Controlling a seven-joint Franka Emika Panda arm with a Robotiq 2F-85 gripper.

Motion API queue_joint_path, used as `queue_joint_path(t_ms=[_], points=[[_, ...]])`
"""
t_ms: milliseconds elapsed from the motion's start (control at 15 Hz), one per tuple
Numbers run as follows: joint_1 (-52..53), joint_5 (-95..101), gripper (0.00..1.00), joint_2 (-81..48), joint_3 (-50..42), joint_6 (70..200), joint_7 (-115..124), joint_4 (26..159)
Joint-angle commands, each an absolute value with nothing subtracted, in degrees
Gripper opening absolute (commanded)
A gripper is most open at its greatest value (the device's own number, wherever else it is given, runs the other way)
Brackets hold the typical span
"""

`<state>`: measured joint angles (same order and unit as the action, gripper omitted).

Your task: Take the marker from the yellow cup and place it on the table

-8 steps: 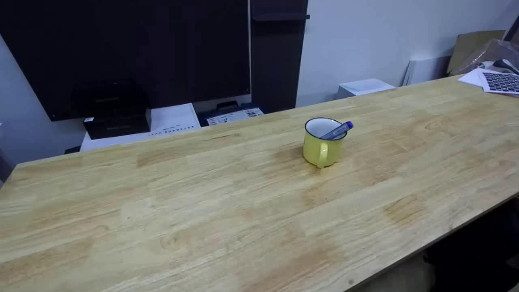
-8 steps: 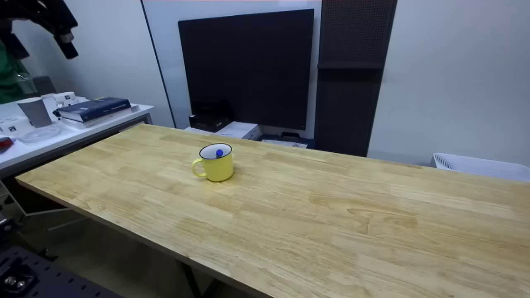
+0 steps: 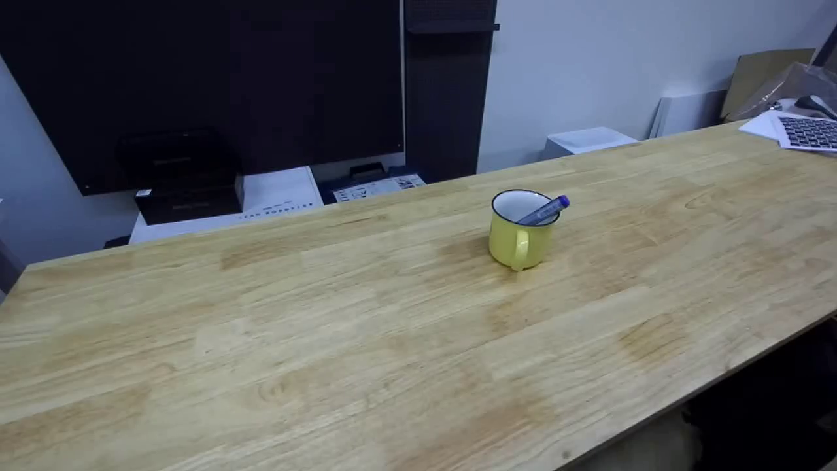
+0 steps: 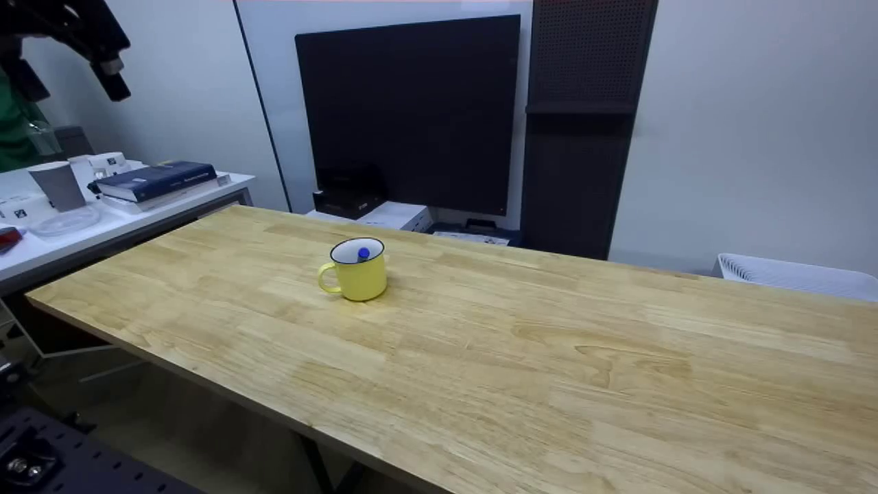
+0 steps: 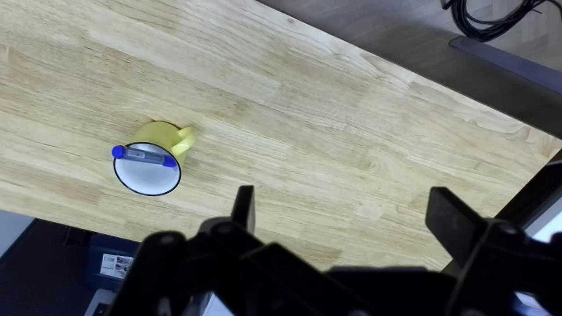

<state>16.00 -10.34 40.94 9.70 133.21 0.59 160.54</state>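
Pincer point(image 5: 341, 195): jaws wide apart, nothing between them. In an exterior view the same broad gap shows, fingers point(image 4: 115, 87) high up and touching nothing that I can make out.

Table point(image 5: 316, 140): beneath the pincer, well apart from it; wood grain visible through the gap.

Yellow cup point(image 5: 154, 133): upright on the table, off to one side of the pincer, outside the finger at picture left in the wrist view; well apart. Handle point(image 5: 186, 139) on the side toward the pincer.

Marker point(image 5: 147, 156): inside the cup, tilted, one blue end jutting from the mouth on the side away from the pincer.

Dark panel point(image 4: 411, 110): farther off, beyond the table edge in both exterior views.

Step in hand (judged): approach, pre-grasp. Removal and placing both outstanding.

Next move should call for: sideways travel until above the cup; a wrist turn, since the gap runs nearly along the marker's length and the pinch wants to go across it; descent astride the jutting end; closing without bearing on the cup.
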Motion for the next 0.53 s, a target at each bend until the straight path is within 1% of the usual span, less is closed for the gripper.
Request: queue_joint_path(t_ms=[0, 267, 467], points=[[16.2, -10.1, 1.0, 40.9, 9.5, 133.0, 0.7, 160.4], [15.6, -9.6, 1.0, 40.6, 9.2, 134.3, 0.3, 160.4], [10.7, -4.9, 1.0, 38.6, 7.5, 139.8, -1.6, 160.4]])
